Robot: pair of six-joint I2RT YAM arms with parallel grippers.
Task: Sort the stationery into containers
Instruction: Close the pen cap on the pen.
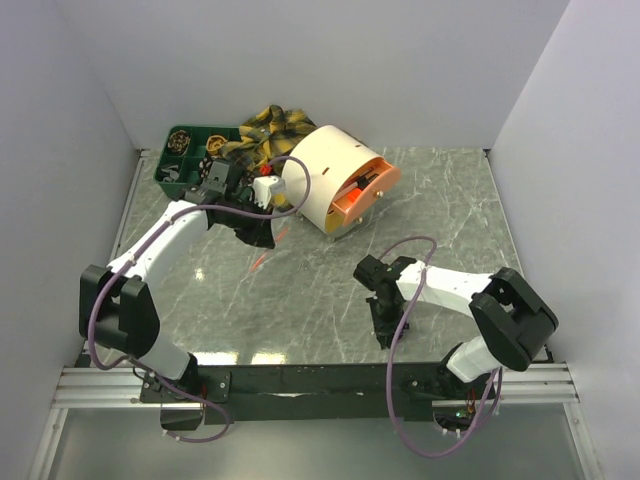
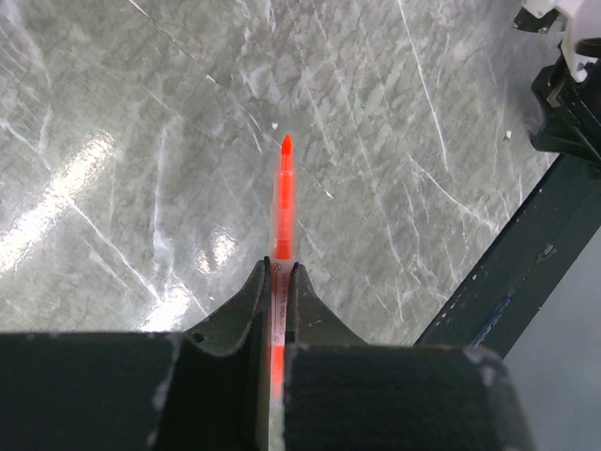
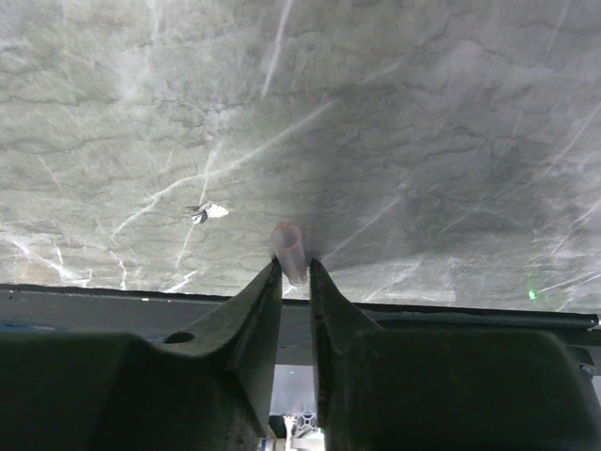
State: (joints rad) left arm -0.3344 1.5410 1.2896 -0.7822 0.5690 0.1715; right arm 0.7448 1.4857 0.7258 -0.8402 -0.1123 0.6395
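My left gripper (image 2: pixel 281 268) is shut on a thin orange pen (image 2: pixel 283 202), whose pointed tip sticks out forward above the marble table. From above, that gripper (image 1: pixel 262 236) hangs left of the cream drum (image 1: pixel 322 180), which lies on its side with its orange inner tray (image 1: pixel 366 190) facing right. The pen (image 1: pixel 260 262) shows just below the gripper. My right gripper (image 3: pixel 296 268) pinches a small translucent pinkish pen cap (image 3: pixel 288 242) at its fingertips, low over the table near the front edge (image 1: pixel 383 322). The dark green divided tray (image 1: pixel 185 152) sits at the back left with small items in it.
A yellow-and-black plaid cloth (image 1: pixel 270 128) lies bunched between the green tray and the drum. A tiny white scrap (image 3: pixel 207 212) lies on the marble ahead of my right gripper. The black rail (image 1: pixel 320 378) runs along the near edge, and white walls close off three sides.
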